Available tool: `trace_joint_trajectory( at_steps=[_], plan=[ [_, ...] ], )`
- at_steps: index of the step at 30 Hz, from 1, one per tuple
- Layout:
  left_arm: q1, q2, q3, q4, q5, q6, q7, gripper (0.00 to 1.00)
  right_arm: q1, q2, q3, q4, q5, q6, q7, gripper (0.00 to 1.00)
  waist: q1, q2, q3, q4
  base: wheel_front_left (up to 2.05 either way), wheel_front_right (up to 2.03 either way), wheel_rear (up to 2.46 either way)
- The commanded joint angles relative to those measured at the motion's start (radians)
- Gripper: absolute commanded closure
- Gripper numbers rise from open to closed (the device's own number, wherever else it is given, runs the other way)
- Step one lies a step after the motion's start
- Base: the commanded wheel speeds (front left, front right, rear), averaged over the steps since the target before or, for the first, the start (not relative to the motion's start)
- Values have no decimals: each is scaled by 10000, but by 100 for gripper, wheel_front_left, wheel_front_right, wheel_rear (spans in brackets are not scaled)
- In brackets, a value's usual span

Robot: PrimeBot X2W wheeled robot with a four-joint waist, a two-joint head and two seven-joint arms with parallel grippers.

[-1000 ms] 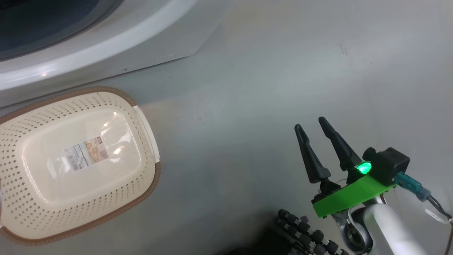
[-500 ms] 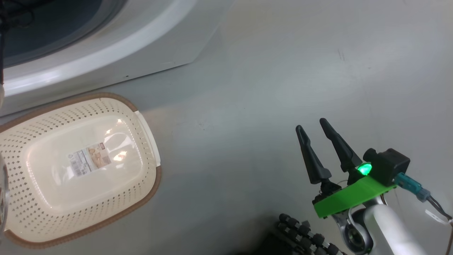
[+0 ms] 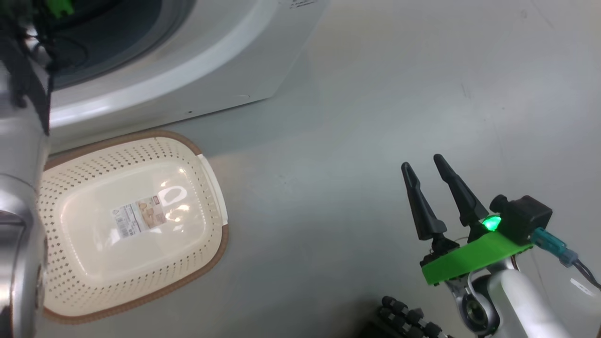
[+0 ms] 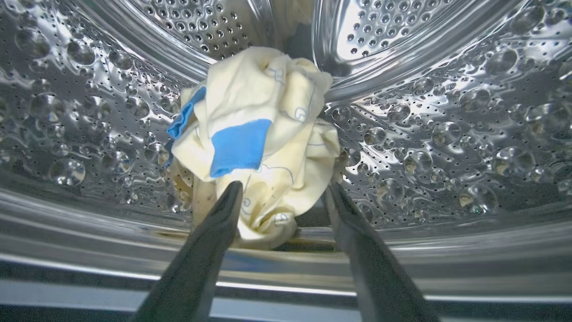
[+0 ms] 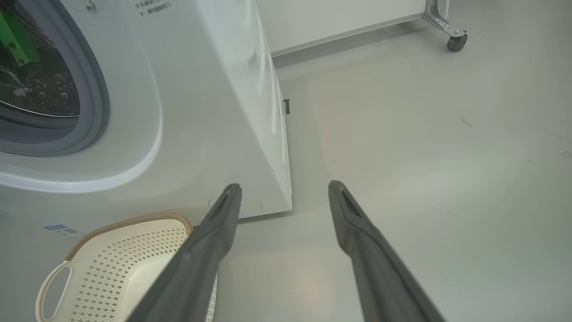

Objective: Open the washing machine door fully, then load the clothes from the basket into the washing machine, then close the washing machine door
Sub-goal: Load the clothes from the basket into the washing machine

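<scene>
Basket (image 3: 70, 188) beside washing machine (image 3: 211, 56); caster (image 5: 456, 42) beyond.

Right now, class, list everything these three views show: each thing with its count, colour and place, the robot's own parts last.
Big front-loading washing machine: one, white, on the floor behind the basket.
Perforated steel drum: one, silver, inside the washing machine.
Crumpled soft clothes: one bundle, cream-yellow with blue patches, on the drum's bottom.
Perforated rectangular plastic basket: one, cream with a brown rim, on the floor.
Paper label: one, white, on the basket's bottom.
Smooth floor: grey.
Small castor wheel: one, dark, on the far floor.
Left gripper: dark, inside the drum, jaws open.
Right gripper: dark, over the floor, jaws open.
</scene>
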Motion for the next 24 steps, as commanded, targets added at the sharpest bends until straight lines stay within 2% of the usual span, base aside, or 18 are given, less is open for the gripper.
trace_joint_trajectory(
  at_steps=[1, 8, 24],
  plan=[
    [-13, 126, 121, -243, -137, 161, -191, 0, 84, -87, 58, -260, -51, -29, -96, 0, 0, 0, -159, 178, 0, 0, 0],
    [573, -233, 299, -234, -508, -27, -630, 0, -27, -101, -91, -252, -114, -29, -96, 0, 0, 0, -602, 514, 0, 0, 0],
    [2196, -959, 514, -246, -1297, -971, -2329, 0, -193, -254, -759, -307, -352, -29, -96, 0, 0, 0, -1625, 1583, 0, 0, 0]
  ],
)
